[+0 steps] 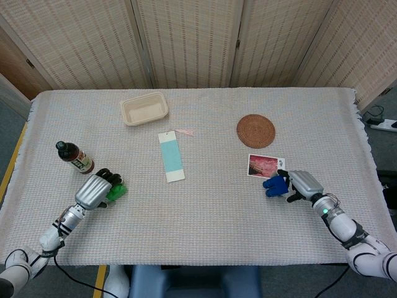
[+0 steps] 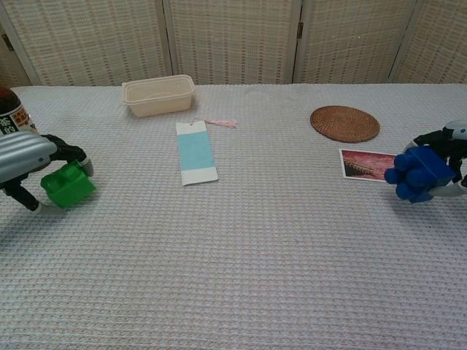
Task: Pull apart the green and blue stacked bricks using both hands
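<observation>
The green brick [image 2: 68, 185] and the blue brick [image 2: 418, 173] are apart, one in each hand. My left hand [image 1: 95, 189] grips the green brick [image 1: 116, 190] low over the cloth at the table's left side, just below the bottle. My right hand [image 1: 303, 184] holds the blue brick [image 1: 275, 184] at the right side, close to the cloth and beside the picture card [image 1: 265, 166]. In the chest view the left hand [image 2: 22, 159] and right hand [image 2: 451, 146] show at the frame's edges, partly cut off.
A dark sauce bottle [image 1: 75, 157] stands just above the left hand. A beige tray [image 1: 144, 108] sits at the back, a blue-and-white bookmark [image 1: 171, 156] lies mid-table, and a round woven coaster [image 1: 255, 130] lies above the card. The table's front edge runs near both forearms.
</observation>
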{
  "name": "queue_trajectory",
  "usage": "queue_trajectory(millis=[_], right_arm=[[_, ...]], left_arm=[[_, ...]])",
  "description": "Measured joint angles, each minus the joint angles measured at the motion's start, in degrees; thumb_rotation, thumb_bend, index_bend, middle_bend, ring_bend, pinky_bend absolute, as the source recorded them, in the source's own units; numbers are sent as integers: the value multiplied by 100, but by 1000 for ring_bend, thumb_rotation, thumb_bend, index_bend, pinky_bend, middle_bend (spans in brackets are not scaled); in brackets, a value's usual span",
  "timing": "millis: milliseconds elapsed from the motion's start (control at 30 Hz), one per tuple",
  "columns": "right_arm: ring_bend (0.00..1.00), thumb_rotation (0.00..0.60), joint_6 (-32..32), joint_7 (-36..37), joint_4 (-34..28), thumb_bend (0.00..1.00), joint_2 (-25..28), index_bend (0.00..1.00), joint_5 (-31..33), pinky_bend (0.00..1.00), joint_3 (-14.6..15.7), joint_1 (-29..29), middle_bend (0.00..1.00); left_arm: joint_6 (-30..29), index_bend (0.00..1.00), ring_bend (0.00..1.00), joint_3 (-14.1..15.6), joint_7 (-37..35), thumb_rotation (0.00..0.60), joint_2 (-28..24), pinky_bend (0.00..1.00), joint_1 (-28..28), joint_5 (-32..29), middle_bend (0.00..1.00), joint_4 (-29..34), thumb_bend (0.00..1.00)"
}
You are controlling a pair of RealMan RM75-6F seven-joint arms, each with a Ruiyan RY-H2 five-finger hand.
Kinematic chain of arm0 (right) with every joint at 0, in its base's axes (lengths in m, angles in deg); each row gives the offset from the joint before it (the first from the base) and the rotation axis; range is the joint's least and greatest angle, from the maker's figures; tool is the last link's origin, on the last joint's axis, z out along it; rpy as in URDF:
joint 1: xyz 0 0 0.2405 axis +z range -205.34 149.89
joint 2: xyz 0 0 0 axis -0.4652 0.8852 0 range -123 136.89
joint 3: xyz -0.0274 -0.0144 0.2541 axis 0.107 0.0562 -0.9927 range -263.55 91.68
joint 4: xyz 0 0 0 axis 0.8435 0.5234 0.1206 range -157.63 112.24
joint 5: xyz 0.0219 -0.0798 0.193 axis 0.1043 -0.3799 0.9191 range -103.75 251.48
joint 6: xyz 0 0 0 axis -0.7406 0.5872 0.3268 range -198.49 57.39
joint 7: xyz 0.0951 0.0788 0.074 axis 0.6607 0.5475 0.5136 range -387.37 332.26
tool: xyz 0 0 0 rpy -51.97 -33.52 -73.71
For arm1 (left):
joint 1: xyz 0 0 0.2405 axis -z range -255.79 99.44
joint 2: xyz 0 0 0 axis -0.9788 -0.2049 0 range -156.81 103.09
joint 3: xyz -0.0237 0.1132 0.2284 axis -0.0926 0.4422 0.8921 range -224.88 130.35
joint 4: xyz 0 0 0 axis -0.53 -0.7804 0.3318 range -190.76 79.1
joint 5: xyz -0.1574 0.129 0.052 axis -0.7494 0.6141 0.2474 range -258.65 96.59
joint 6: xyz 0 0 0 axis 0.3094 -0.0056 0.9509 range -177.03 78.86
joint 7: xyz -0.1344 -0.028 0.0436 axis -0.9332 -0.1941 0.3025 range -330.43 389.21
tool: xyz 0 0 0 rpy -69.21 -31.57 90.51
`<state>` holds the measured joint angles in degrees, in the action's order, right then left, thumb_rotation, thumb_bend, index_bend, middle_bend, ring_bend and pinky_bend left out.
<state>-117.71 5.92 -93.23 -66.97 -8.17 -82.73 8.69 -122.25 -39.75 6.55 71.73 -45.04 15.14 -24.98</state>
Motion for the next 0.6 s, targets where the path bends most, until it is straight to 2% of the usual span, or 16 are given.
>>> queue_trajectory(millis=[67,100,133,200,300,333,467,600], right_arm=[[342,600,19,100,11,373,-1,440,-64,465,4,1,334],[256,600,47,159,11,373,7,253,-98,410,14,8,212],[185,600,98,249,7,373,26,117,-150,354,28,24,122],[83,600,161,386,5,373,62,7,-244,255,46,55,23],[9,600,188,561,-6,374,135,0,-364,151,47,96,0],[2,600,178,612,-17,373,172,0,-397,131,39,106,0],[0,600,126,699,-69,374,277,0,-447,88,14,108,0],[0,600,138,754,-170,373,387,0,-480,65,6,113,0]], left_arm=[[55,755,414,6,-32,600,-24,230,10,4,791,41,242],[89,676,373,13,-53,600,-42,201,16,8,736,73,241],[139,621,345,20,-74,600,-71,183,25,9,692,125,241],[231,411,228,25,-87,600,-115,128,38,2,494,208,241],[367,179,76,19,-68,600,-204,84,65,-23,246,387,241],[393,138,42,2,-60,600,-236,73,73,-42,197,459,241],[418,65,0,-103,-26,600,-309,32,88,-129,91,634,241],[541,57,0,-156,43,600,-393,1,115,-196,66,822,240]])
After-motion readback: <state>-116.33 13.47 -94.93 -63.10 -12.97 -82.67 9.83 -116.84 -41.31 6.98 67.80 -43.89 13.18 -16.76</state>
